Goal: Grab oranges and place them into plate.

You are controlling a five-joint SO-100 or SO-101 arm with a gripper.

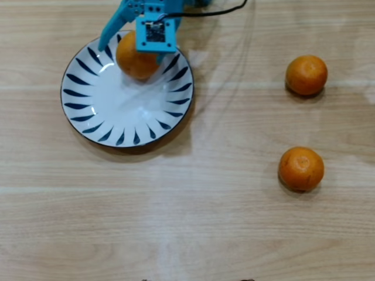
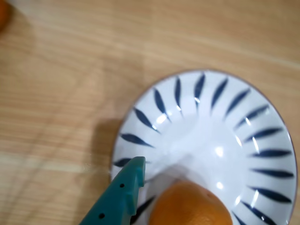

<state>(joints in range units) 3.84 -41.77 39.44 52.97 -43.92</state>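
The blue-and-white plate [image 1: 126, 111] lies at the upper left of the overhead view. The larger orange [image 1: 136, 60] rests on the plate's far side, under my blue gripper [image 1: 132, 52]. The jaws are spread and straddle the fruit, and the left finger [image 1: 106, 38] stands just clear of its skin. In the wrist view the teal finger [image 2: 124, 190] sits beside the orange [image 2: 190, 206] over the plate [image 2: 211, 140]. Two smaller oranges lie on the table at the right, one farther back [image 1: 306, 75] and one nearer [image 1: 301, 168].
A pale wooden tabletop [image 1: 205, 222] fills both views. A black cable [image 1: 217, 10] runs from the arm along the top edge. An orange sliver [image 2: 2, 14] shows at the wrist view's top left corner.
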